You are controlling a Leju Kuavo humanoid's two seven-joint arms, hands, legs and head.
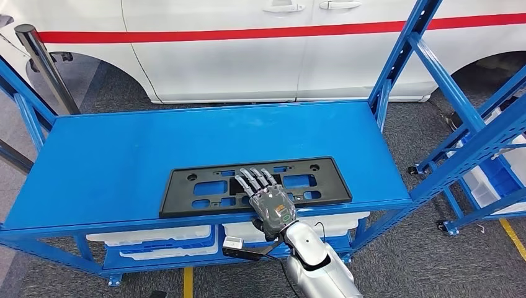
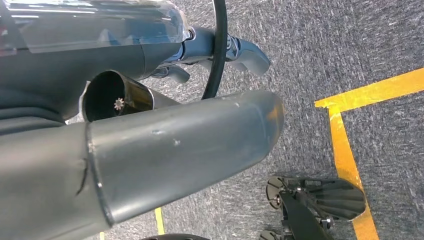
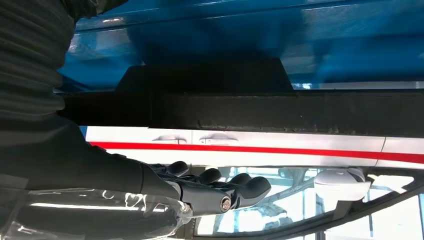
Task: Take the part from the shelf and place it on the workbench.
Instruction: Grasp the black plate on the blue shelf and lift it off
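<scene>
The part is a long black plastic plate (image 1: 186, 189) with several cut-outs, lying flat near the front edge of the blue shelf top (image 1: 124, 149). My right hand (image 1: 270, 202) reaches over that front edge, with its fingers (image 1: 255, 180) stretched straight across the middle of the plate. In the right wrist view the fingers (image 3: 220, 192) lie straight and apart from the plate's dark edge (image 3: 250, 110), with a gap between them; they hold nothing. My left hand (image 2: 175, 145) hangs over the grey carpet and holds nothing.
A white car with a red stripe (image 1: 248, 37) stands just behind the shelf. White bins (image 1: 155, 239) sit on the lower level. Another blue rack (image 1: 484, 136) with white bins stands at the right, a dark post (image 1: 43, 62) at the back left. Yellow tape (image 2: 345, 150) marks the floor.
</scene>
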